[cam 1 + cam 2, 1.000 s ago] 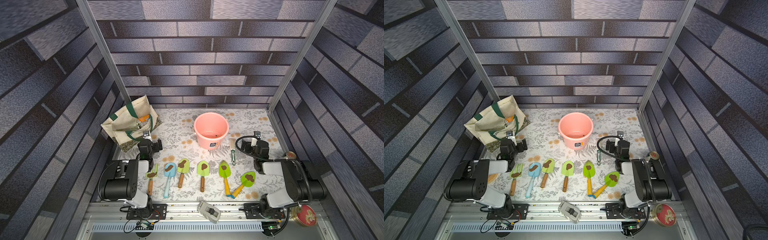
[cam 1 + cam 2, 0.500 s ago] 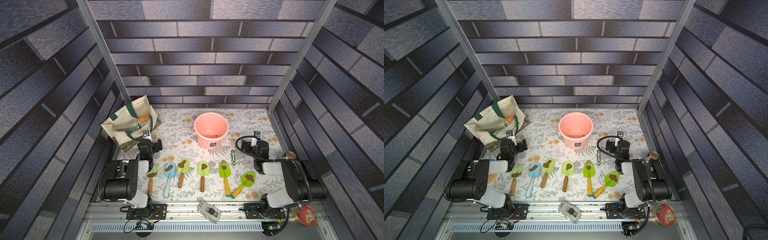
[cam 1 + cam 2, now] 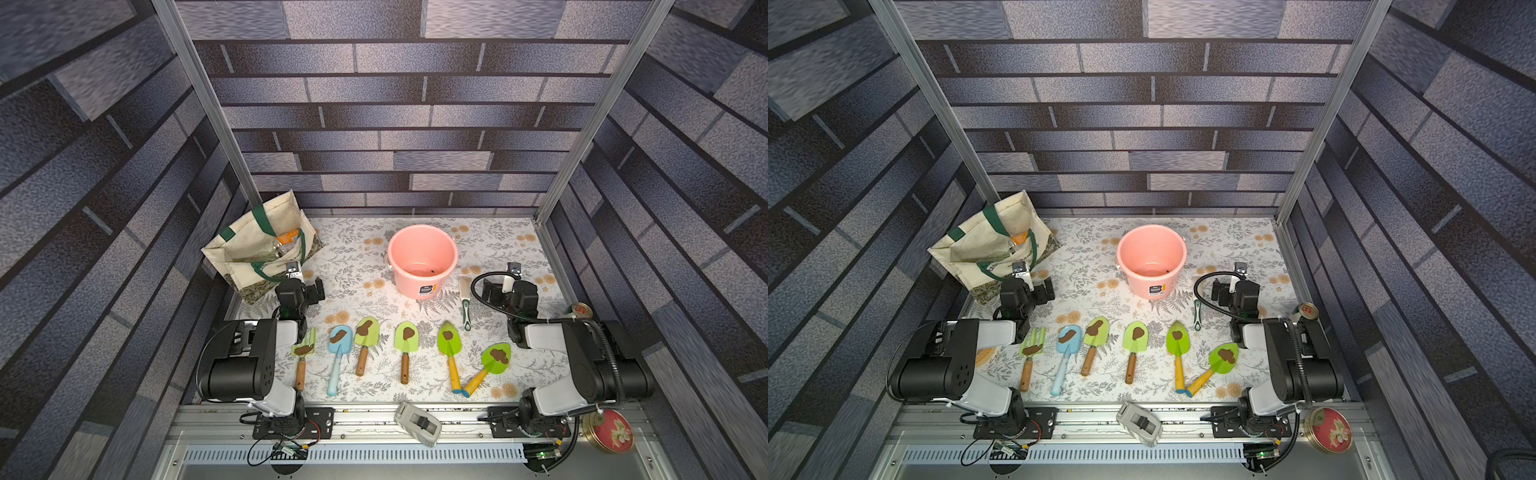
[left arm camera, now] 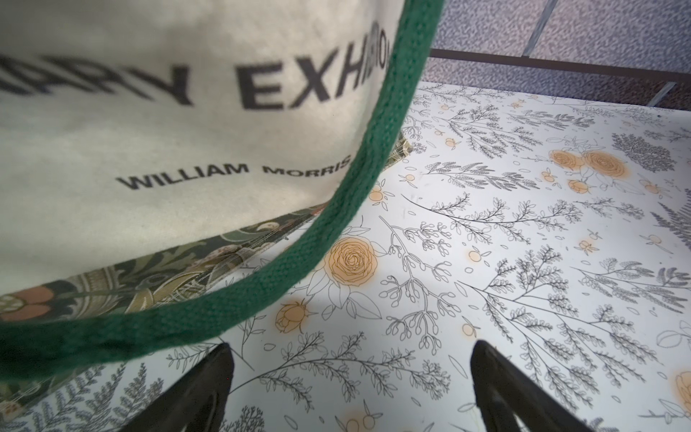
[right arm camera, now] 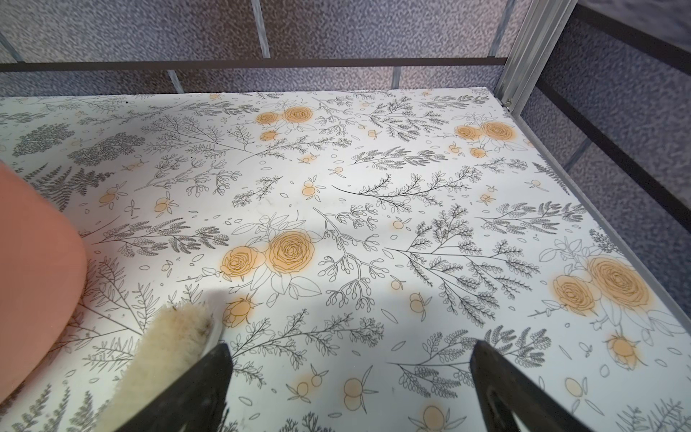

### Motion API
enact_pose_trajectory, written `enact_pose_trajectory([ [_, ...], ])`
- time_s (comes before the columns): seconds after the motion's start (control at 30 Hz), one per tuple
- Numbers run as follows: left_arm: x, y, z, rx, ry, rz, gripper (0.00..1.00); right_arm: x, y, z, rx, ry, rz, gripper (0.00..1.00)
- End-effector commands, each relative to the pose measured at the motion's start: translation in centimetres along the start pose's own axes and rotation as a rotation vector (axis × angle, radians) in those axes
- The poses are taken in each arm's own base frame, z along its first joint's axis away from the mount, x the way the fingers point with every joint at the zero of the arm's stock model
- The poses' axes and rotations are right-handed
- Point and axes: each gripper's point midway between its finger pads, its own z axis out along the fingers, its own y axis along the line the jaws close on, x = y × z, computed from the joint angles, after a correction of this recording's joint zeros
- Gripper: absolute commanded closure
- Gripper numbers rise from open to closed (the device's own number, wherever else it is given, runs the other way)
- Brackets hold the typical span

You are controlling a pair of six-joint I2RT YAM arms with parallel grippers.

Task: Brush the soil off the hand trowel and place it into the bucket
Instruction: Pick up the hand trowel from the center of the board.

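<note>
Round, smooth salmon-pink plastic bucket [image 3: 405, 288] at frame centre on the floral-print desk [image 3: 353, 266]. Below it, a row of hand trowels [image 3: 406, 338], each bearing flat putty-like soil [image 3: 409, 333]. Left hand [image 4: 349, 359] and right hand [image 5: 349, 355]: fingers apart, empty.

In a top view, a hand fork [image 3: 1032, 341] and five hand trowels [image 3: 1136, 336] lie in a row on the floral table [image 3: 1225, 249], each head carrying a blob of soil [image 3: 1138, 333]. Beyond them the pink bucket [image 3: 1133, 249] stands upright, a green-handled brush [image 3: 1197, 314] lying near its right side. A cream tote bag [image 3: 984, 245] sits in the far left corner
</note>
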Motion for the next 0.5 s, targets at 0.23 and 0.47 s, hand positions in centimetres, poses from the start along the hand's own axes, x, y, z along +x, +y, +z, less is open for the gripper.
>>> enact_pose_trajectory([
  [0.23, -4.3, -0.3, -0.6, -0.009, 0.085, 0.021, 0.00, -6.4, -0.7, -1.5, 0.037, 0.046, 0.001, 0.00],
  [0.47, -11.2, -5.6, -6.7, 0.112, 0.059, -0.168, 0.00, -10.4, 0.1, -8.2, 0.010, 0.182, 0.382, 0.00],
])
